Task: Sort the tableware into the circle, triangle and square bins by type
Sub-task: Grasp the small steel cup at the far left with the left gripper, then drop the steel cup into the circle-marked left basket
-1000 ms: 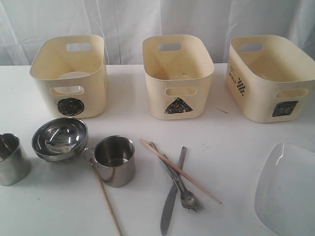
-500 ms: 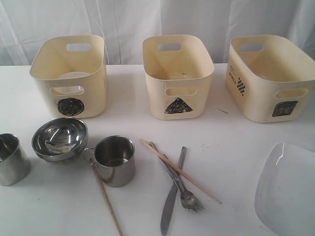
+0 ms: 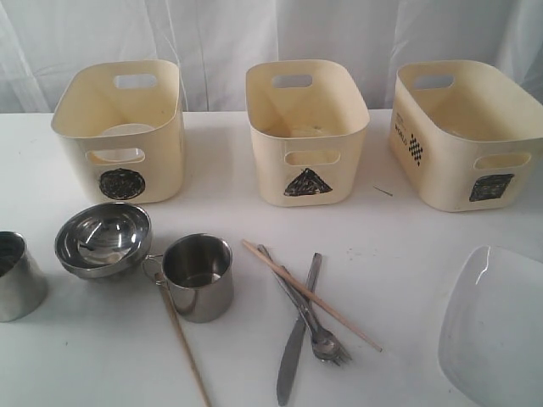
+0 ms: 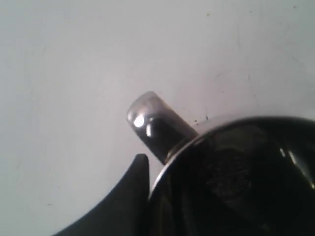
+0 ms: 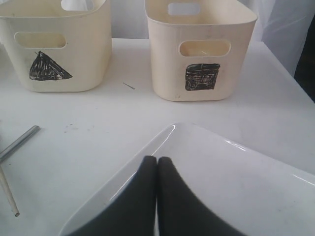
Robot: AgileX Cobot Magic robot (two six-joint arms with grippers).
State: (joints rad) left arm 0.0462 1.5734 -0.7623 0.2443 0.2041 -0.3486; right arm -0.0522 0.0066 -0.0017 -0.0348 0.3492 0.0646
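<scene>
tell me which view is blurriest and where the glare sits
left wrist view: softest, the steel cup too close to focus, a bright glint on its handle; exterior view: fairly sharp, bright reflections in the steel bowl; right wrist view: clear, thin highlight along the rim of the white plate

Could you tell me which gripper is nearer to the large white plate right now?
Right. The right gripper hangs shut over the plate. The left gripper is against the steel cup at the exterior view's far left edge, opposite the plate's side.
</scene>
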